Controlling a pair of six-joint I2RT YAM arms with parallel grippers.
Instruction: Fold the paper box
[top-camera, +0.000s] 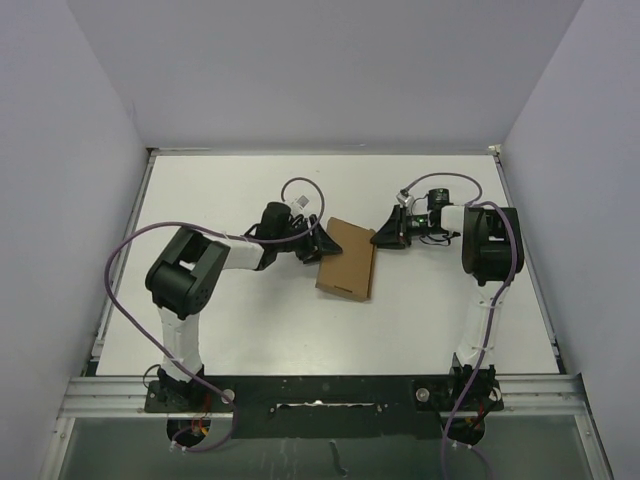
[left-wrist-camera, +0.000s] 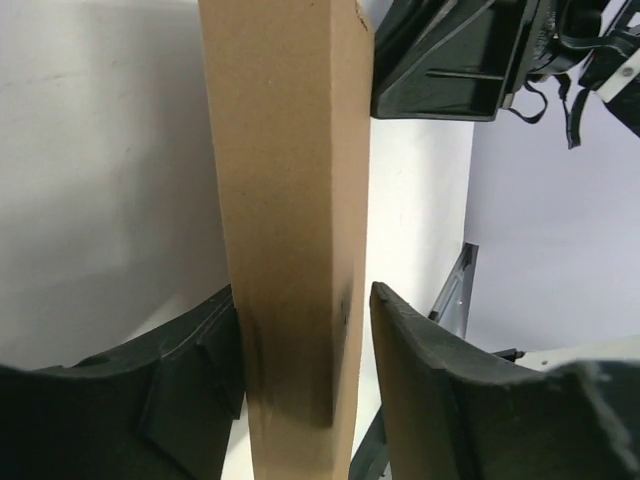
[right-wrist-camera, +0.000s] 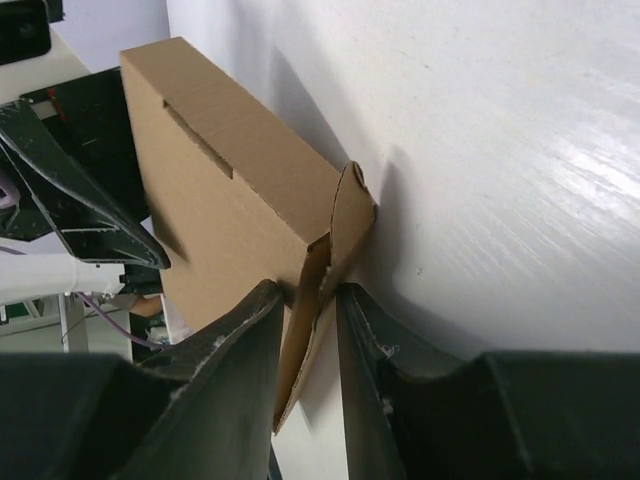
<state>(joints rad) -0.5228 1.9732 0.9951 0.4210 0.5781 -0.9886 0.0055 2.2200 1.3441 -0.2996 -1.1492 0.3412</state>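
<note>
Leftmost, the left pincer (top-camera: 321, 245) reaches in from the left side of the table (top-camera: 250, 320) and meets the left long edge of the paper box (top-camera: 346, 258). Its jaws are partly spread and straddle that edge. In the left wrist view one finger (left-wrist-camera: 195, 360) lies against the brown cardboard, while the other finger (left-wrist-camera: 425, 370) stands just off it, with a thin strip of white table showing between pad and box. So the pincer brackets the box but is not clamped on it.

The box sits around the middle of the table, between the two pincers. It is closed up into a thin brown slab lying on its broad face. Its long axis runs from the far side towards the arm bases, with the far end leaning a little to the right.

On the right, the right pincer (top-camera: 383, 233) comes in at the box's far right corner. Its jaws are drawn close together, and the right wrist view shows them pinching the cardboard edge below a rounded flap (right-wrist-camera: 352, 212) that sticks out at that corner, against the table.
</note>
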